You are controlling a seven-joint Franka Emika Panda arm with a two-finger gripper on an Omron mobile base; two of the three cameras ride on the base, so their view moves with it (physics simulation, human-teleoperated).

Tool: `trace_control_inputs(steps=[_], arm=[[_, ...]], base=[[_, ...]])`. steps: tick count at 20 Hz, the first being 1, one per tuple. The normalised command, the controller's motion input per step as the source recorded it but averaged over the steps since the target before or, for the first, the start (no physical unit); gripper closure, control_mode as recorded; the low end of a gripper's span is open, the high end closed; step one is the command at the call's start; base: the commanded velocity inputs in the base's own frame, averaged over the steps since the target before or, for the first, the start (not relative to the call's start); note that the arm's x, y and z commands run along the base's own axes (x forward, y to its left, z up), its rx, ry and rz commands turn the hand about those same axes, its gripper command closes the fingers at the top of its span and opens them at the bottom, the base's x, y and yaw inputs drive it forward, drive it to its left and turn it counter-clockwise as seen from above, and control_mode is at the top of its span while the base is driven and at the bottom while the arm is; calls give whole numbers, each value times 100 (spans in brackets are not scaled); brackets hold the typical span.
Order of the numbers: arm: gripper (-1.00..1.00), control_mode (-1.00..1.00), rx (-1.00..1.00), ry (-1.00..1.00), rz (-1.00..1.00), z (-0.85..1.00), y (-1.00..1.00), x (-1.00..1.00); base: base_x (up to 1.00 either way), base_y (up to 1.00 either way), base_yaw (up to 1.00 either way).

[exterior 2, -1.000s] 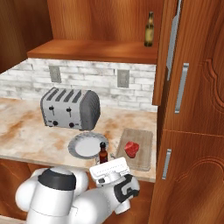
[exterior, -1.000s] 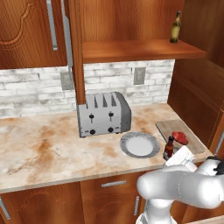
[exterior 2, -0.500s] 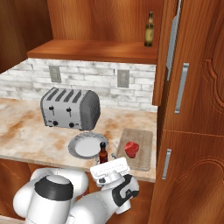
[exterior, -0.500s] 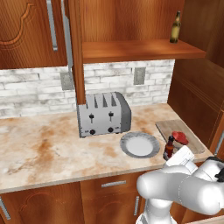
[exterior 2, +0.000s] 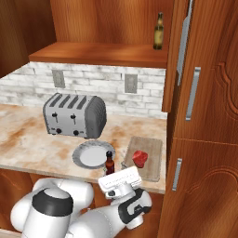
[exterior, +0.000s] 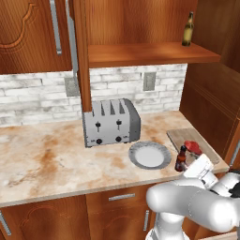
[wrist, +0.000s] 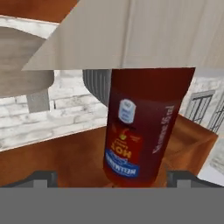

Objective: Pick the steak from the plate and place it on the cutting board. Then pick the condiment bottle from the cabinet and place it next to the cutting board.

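Steak point(exterior: 192, 148), a small flat raw red piece of meat, lies on the flat rectangular light-brown wooden cutting board point(exterior: 177, 136); in the right base view the steak point(exterior 2: 140, 158) sits near the centre of the cutting board point(exterior 2: 151, 146). The small dark red-brown condiment bottle with a dark cap point(exterior: 181, 159) stands upright on the mottled stone counter point(exterior: 56, 159), in the narrow gap between the round grey-rimmed white plate point(exterior: 137, 150) and the board, at the plate's 4 o'clock in the left base view and close to the counter's front edge. In the right base view the bottle point(exterior 2: 109, 163) rises just above the white hand. The hand view shows its labelled body point(wrist: 142, 131) close up and centred. The claw point(wrist: 112, 177) appears to straddle the bottle's base, but I cannot tell whether it is clamped or slack.

A silver four-slot toaster point(exterior: 111, 123) stands at the plate's 11 o'clock, with bare counter stretching to 9 o'clock. A tall olive-green bottle point(exterior: 188, 29) stands on the open shelf of the dark reddish-brown cabinet point(exterior: 140, 53).
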Motion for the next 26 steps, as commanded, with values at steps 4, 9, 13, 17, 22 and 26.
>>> trace_control_inputs(steps=[4, 9, 13, 17, 22, 26], arm=[[-100, -100, 0, -6, 0, 43, -8, -22], [-100, -100, 0, -5, 0, 54, -2, -24], [-100, -100, 0, -13, 0, 66, 0, -35], [-100, -100, -2, -23, 0, 70, 0, -41], [-100, -100, -1, -38, 0, 69, 0, -55], [-100, -100, -2, -45, 0, 69, 0, -55]], base=[[0, 0, 0], [0, 0, 0], [0, 0, 0], [0, 0, 0], [0, 0, 0], [0, 0, 0]])
